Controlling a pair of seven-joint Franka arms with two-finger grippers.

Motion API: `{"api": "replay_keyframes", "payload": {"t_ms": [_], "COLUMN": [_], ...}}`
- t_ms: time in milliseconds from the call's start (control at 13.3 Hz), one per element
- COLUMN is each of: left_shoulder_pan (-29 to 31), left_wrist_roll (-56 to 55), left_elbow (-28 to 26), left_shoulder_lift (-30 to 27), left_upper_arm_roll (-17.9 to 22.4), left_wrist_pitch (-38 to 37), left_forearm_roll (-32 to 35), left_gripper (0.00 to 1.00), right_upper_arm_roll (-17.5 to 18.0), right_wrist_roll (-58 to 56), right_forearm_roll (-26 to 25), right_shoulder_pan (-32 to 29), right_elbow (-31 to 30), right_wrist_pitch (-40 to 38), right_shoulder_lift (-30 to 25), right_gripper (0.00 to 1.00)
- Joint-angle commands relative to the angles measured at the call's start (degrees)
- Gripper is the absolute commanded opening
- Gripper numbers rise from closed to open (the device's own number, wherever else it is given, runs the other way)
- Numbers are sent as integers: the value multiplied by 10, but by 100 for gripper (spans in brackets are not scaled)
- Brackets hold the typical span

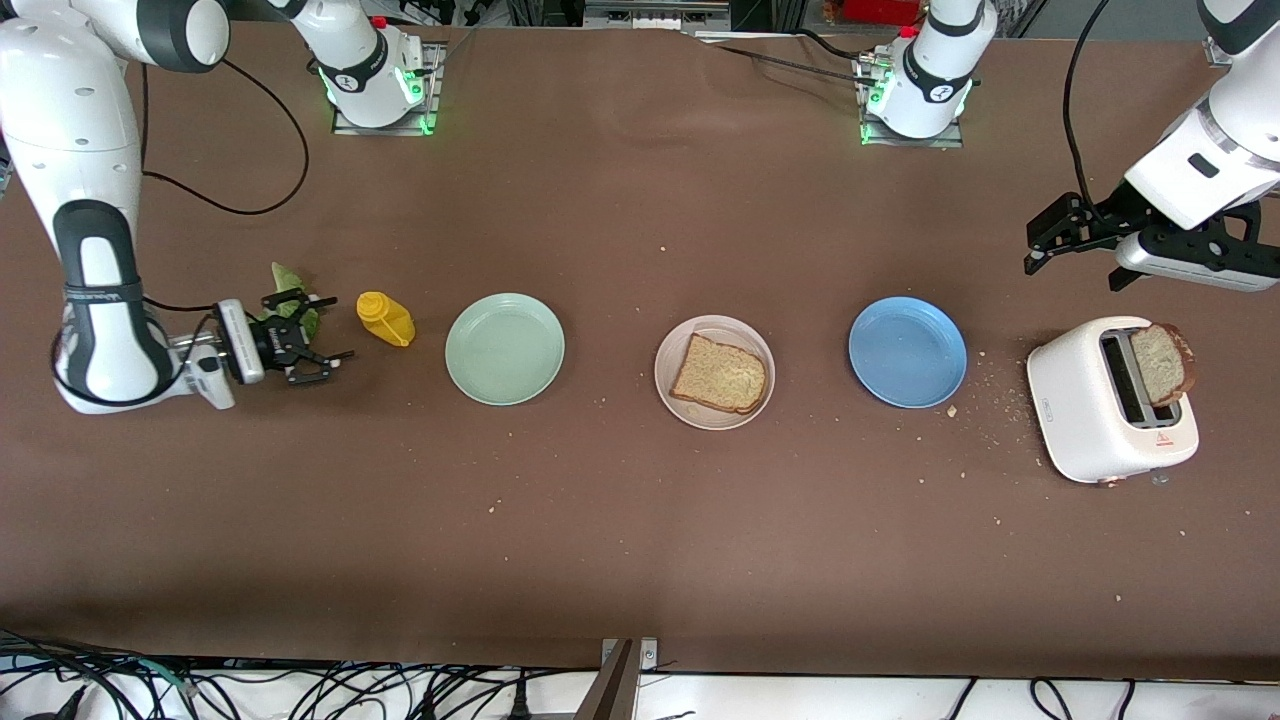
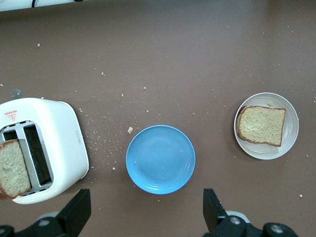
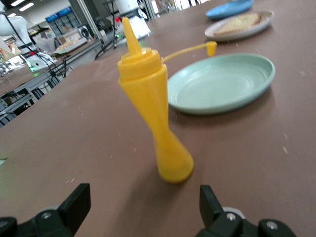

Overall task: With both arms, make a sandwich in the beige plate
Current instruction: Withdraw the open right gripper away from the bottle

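The beige plate (image 1: 668, 352) sits mid-table with one bread slice (image 1: 720, 375) lying flat on it; the left wrist view also shows this plate (image 2: 292, 123) and slice (image 2: 261, 125). A second slice (image 1: 1165, 360) stands in the white toaster (image 1: 1085, 420). A green lettuce leaf (image 1: 287, 283) lies at the right arm's end, partly hidden by my right gripper (image 1: 340, 328). That gripper is low and open, holds nothing, and its fingers stand apart from the yellow bottle (image 3: 153, 113). My left gripper (image 1: 1072, 262) hangs open and holds nothing, over the table behind the blue plate (image 2: 160, 158) and the toaster.
The upright yellow squeeze bottle (image 1: 385, 318) has its cap dangling on a tether. A mint-green plate (image 1: 505, 348) lies between the bottle and the beige plate. The blue plate (image 1: 907, 351) holds nothing. Crumbs are scattered around the toaster (image 2: 59, 143).
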Motion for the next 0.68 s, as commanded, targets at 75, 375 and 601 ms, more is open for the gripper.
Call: {"api": "replay_keyframes", "payload": {"t_ms": [75, 375, 601], "left_shoulder_pan": [4, 4, 4], "left_wrist_roll": [12, 13, 12], "left_elbow": [7, 7, 7], "left_shoulder_lift": [1, 1, 1], "left_upper_arm_roll": [1, 1, 1], "left_wrist_pitch": [-8, -8, -8], "left_forearm_roll": [-17, -17, -17], "left_gripper": [100, 100, 100], "right_upper_arm_roll": [-42, -86, -87], "right_wrist_roll": [117, 289, 458], "right_forearm_roll": [-41, -91, -173], "right_shoulder_pan": [-2, 2, 7], "right_elbow": [99, 163, 174], "right_wrist_pitch": [-51, -95, -87], "right_shoulder_lift": [-7, -77, -144], "right_gripper": [98, 98, 98]}}
